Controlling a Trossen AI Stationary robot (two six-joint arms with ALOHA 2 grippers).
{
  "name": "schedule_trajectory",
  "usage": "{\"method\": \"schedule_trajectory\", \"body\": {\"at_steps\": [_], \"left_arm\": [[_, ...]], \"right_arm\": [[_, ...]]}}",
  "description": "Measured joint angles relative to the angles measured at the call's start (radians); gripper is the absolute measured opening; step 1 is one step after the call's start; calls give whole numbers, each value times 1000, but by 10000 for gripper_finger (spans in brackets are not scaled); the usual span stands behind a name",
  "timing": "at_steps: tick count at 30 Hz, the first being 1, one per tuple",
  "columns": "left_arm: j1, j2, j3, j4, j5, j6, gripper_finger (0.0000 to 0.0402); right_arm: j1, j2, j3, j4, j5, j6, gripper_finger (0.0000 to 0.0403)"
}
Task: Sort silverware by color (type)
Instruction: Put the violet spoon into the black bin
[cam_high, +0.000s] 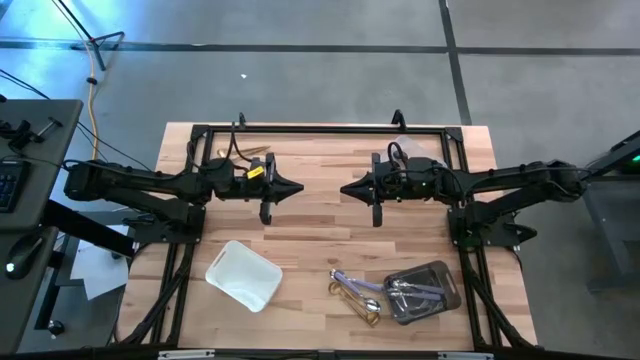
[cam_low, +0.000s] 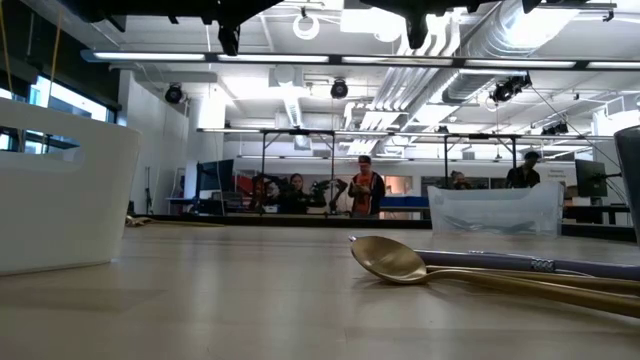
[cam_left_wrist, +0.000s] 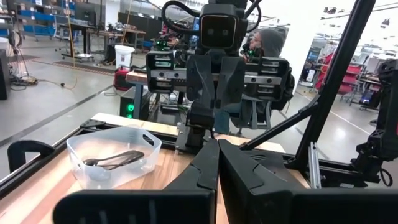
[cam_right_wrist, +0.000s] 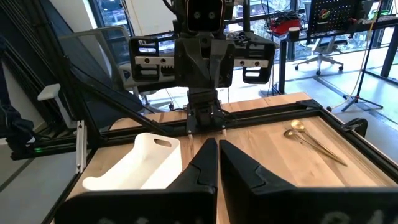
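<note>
High view: two dark arms held level over the middle of the pale wood-block table (cam_high: 320, 235), tips facing each other, well apart. Left gripper (cam_high: 297, 188) and right gripper (cam_high: 345, 190) both pinched shut, nothing between the fingers; same closed wedge visible in each wrist view.

Silverware spread across four spots. Loose cluster of gold and silver spoons (cam_high: 356, 296) on bare wood at the near right, just beside a dark plastic tray (cam_high: 445, 272) already containing purple-handled and silver utensils (cam_high: 410, 291). Separate pair of gold utensils (cam_right_wrist: 308, 138) at the far left edge, near the frame rail. White plastic tray (cam_high: 244, 274) near left, apparently with nothing in it.

Likely handling: thin stamped metal, light, rigid, polished and slippery; lying flat, so little to get under. Overlapping pieces in the loose cluster probably prone to dragging neighbours along. Best hold judged to be across the slender handle close to the bowl, where the curve lifts it slightly off the wood, as with the gold spoon (cam_low: 392, 260) in the low view
</note>
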Motion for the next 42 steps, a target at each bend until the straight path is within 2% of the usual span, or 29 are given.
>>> {"method": "schedule_trajectory", "body": {"at_steps": [42], "left_arm": [[0, 0, 0, -43, -31, -30, 0]], "right_arm": [[0, 0, 0, 0, 1, 13, 0]]}}
